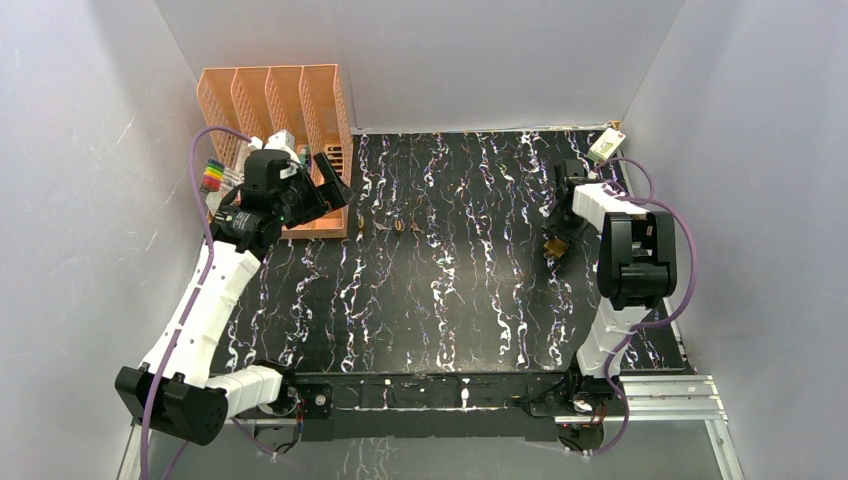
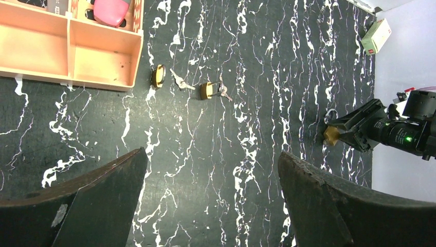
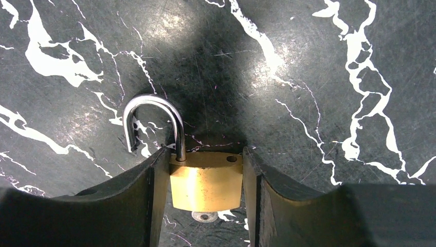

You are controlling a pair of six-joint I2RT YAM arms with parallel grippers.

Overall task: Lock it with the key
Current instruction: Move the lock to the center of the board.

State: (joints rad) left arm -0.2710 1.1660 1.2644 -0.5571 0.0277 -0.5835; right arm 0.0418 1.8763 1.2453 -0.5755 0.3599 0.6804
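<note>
A brass padlock (image 3: 205,180) lies on the black marbled table (image 3: 288,67) between my right gripper's (image 3: 205,172) fingers (image 3: 128,206), which press against both of its sides. Its steel shackle (image 3: 154,105) is swung out to the left, with the free end clear of its hole. A round silver key head (image 3: 204,216) shows just below the body. In the top view this padlock (image 1: 554,247) is at the table's right side. My left gripper (image 2: 212,152) hovers wide open and empty above the table near the orange organiser.
Two more brass padlocks (image 2: 158,76) (image 2: 207,90) with loose keys (image 2: 182,82) lie just to the right of the orange organiser (image 1: 275,100). A small white box (image 1: 606,145) sits at the far right corner. Grey walls close in both sides.
</note>
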